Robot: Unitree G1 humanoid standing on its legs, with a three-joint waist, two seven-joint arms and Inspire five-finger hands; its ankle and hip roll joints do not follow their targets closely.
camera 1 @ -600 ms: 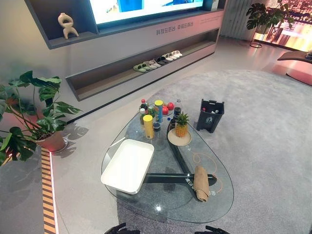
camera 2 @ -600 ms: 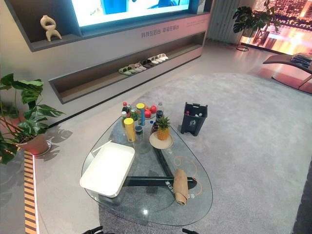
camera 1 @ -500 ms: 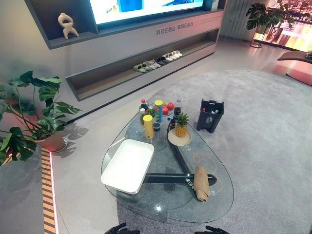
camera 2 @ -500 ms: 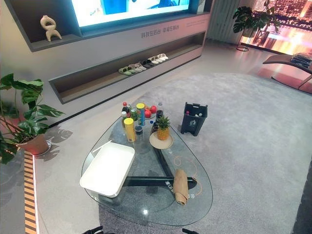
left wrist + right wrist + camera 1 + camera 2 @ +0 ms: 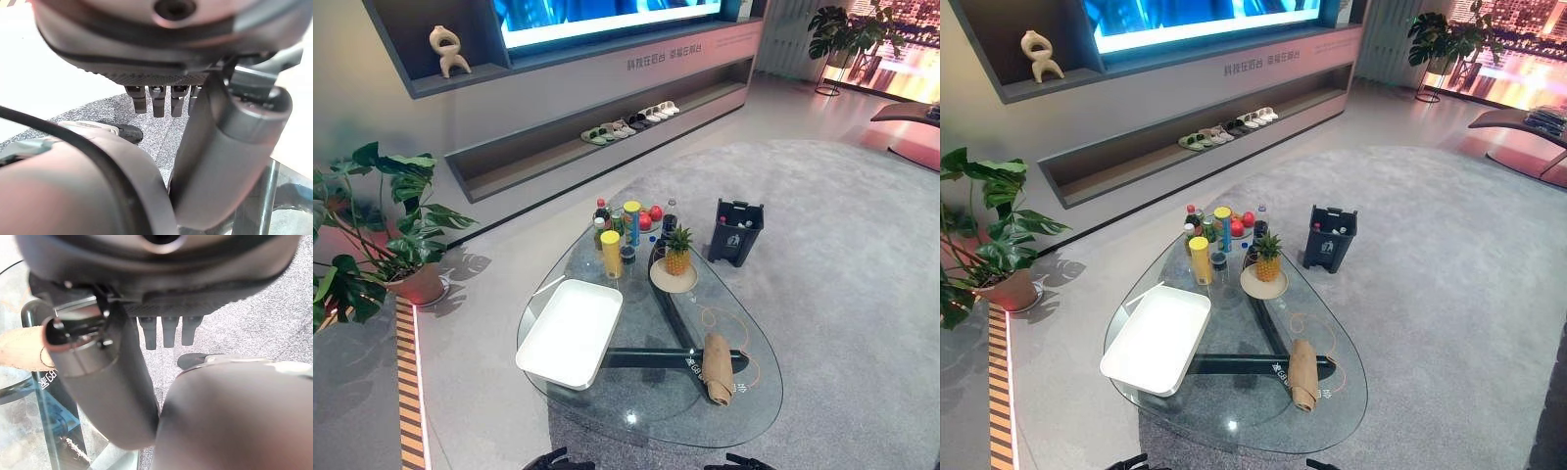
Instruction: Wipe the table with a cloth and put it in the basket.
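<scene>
Left eye view: one rolled tan cloth lies on the near right of the glass table, within the right arm's reach, which suits a pick-up from that side. One white tray sits on the table's left, kept clear of the cloth. At the far end stand several bottles and cans, too crowded to count, beside one pineapple on a plate. One dark basket stands on the carpet beyond the table, so the cloth can travel clear of the clutter. Both hands hang low and empty: left hand and right hand show straight, relaxed fingers.
</scene>
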